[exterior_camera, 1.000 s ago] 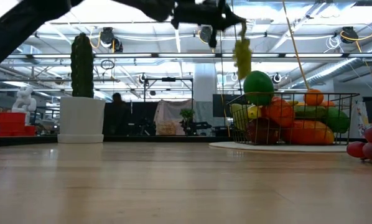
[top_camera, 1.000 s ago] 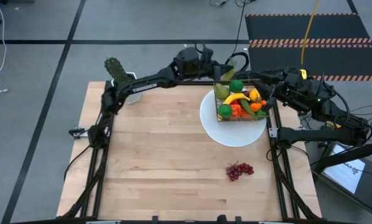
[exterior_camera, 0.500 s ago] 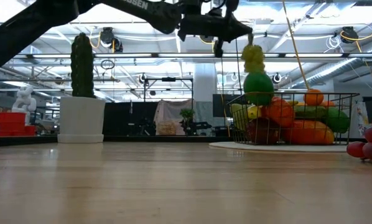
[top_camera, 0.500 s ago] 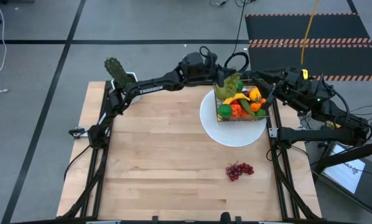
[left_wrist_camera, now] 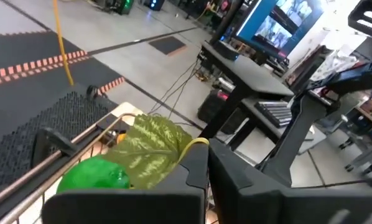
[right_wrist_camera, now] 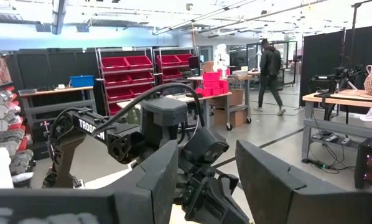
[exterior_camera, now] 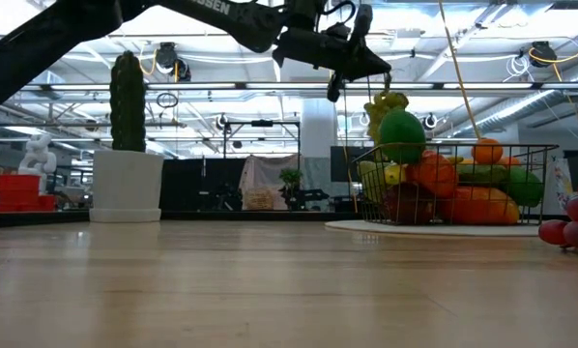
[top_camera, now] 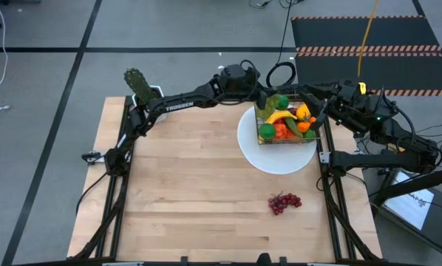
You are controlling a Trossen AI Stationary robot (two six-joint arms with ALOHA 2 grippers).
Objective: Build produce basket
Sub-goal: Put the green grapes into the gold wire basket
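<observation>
The basket (top_camera: 288, 123) sits on a white plate (top_camera: 276, 157) at the far right of the table (top_camera: 199, 185), already heaped with produce (top_camera: 284, 120): a banana, an orange, green and red fruit. Over its far left corner we see the left gripper (top_camera: 264, 96), its fingers pinched shut on a bunch of green grapes (exterior_camera: 384, 102) by the stem. In the low view the bunch hangs straight down from the fingertips, long axis upright, its bottom already down behind the big green fruit (exterior_camera: 401, 135) on top of the heap. So we judge the drop is almost directly below, and letting go should land the grapes on the pile, though they could roll off the round fruit.

The right gripper (top_camera: 321, 112) waits at the basket's right edge, fingers partly apart, holding nothing we can see.

A bunch of purple grapes (top_camera: 284, 202) lies on the bare table, well apart from the basket, nearer the right arm.
</observation>
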